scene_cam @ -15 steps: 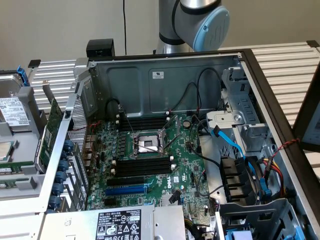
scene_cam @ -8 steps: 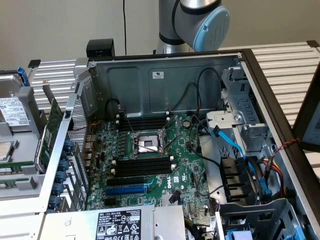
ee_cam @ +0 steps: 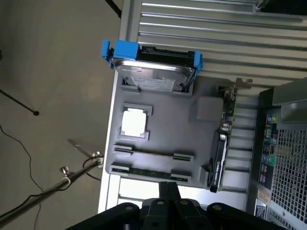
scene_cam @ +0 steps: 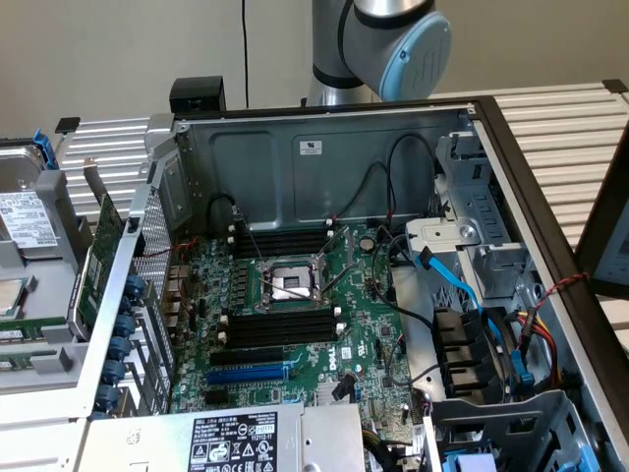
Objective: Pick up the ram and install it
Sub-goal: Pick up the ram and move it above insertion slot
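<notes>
End effector point(ee_cam: 169, 188) fingers together, holding nothing, poised over the ram point(ee_cam: 148, 171); contact unclear. Ram lies in a slot along the gray tray's point(ee_cam: 177, 129) edge nearest the end effector. Tray on slatted desk point(ee_cam: 216, 19), open computer case point(scene_cam: 324, 157) beside it, bare floor point(ee_cam: 48, 72) beyond.

A plain beige wall point(scene_cam: 118, 49) stands behind the scene, with a thin black cable point(scene_cam: 245, 39) hanging down it. The surface point(scene_cam: 565, 128) is pale ribbed metal under even light. In the wrist view, a dull grey floor point(ee_cam: 53, 62) carries a thin black rod point(ee_cam: 19, 102) and a metal stand point(ee_cam: 36, 200)
</notes>
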Available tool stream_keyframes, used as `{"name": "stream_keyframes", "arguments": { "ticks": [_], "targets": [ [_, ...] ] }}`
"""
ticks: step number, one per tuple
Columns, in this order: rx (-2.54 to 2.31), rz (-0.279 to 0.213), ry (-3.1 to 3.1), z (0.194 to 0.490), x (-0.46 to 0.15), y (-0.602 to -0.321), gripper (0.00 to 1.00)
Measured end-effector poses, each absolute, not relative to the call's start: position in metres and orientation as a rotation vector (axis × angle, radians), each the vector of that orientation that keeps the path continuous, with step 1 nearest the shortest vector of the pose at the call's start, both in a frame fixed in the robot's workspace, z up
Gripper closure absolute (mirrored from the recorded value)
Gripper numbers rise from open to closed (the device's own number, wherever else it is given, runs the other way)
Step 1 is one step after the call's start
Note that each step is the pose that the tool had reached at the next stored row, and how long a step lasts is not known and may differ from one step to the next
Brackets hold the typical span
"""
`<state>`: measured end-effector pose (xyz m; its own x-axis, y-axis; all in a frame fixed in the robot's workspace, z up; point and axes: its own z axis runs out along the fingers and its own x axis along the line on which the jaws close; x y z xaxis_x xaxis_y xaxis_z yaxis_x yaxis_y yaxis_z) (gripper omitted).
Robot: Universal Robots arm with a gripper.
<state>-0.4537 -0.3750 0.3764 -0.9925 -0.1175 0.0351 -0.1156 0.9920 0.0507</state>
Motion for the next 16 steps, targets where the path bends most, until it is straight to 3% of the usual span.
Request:
{"name": "stream_keyframes", "arguments": {
  "ticks": [16],
  "targets": [
    [0.627, -0.066, -3.032, 0.3744, -0.4537, -0.3750, 0.89]
  ]
}}
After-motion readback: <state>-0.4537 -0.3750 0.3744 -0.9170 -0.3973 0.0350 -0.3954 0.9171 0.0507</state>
